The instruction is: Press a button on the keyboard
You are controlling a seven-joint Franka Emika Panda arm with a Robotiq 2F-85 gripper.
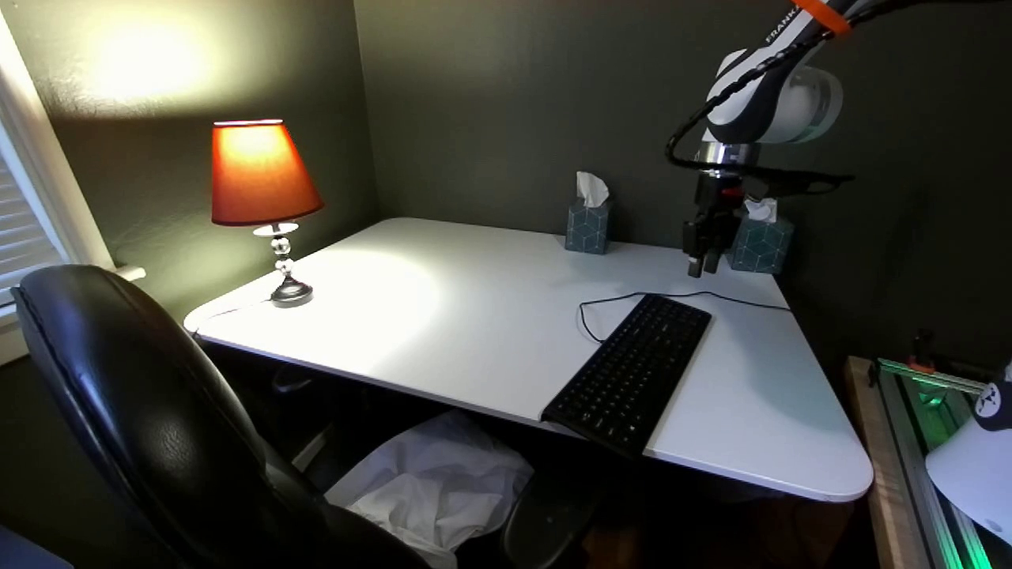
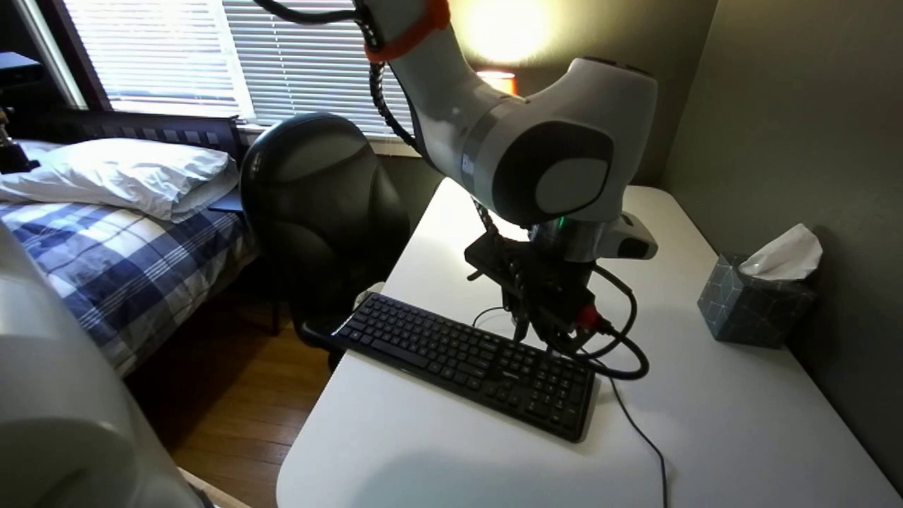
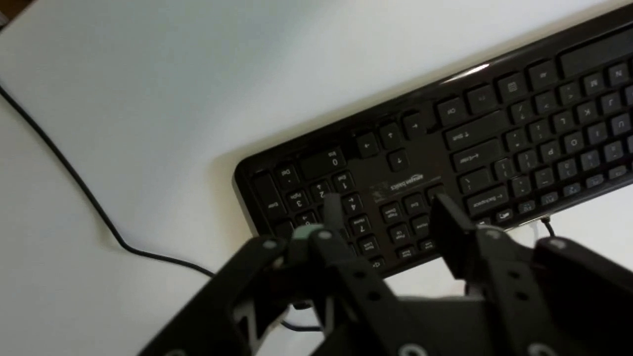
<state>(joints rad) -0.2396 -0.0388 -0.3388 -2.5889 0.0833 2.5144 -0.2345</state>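
Note:
The flat black keyboard (image 1: 632, 371) lies on the white desk and shows in both exterior views, also here (image 2: 430, 346). In the wrist view the keyboard (image 3: 410, 158) appears upside down, with its number pad at the left. My gripper (image 1: 703, 269) is raised above the desk near the keyboard's number-pad end. It also shows in an exterior view (image 2: 536, 340). In the wrist view the gripper's fingers (image 3: 385, 201) are apart with nothing between them. They cover parts of the number pad and the navigation keys. No contact with the keys shows.
The white desk (image 1: 490, 292) has a lit orange lamp (image 1: 261, 178) at its far left. Two tissue boxes stand by the wall, one in the middle (image 1: 587, 227) and one behind the gripper (image 1: 760, 245). A thin cable (image 1: 735, 299) crosses the desk. A black chair (image 1: 158, 411) stands in front.

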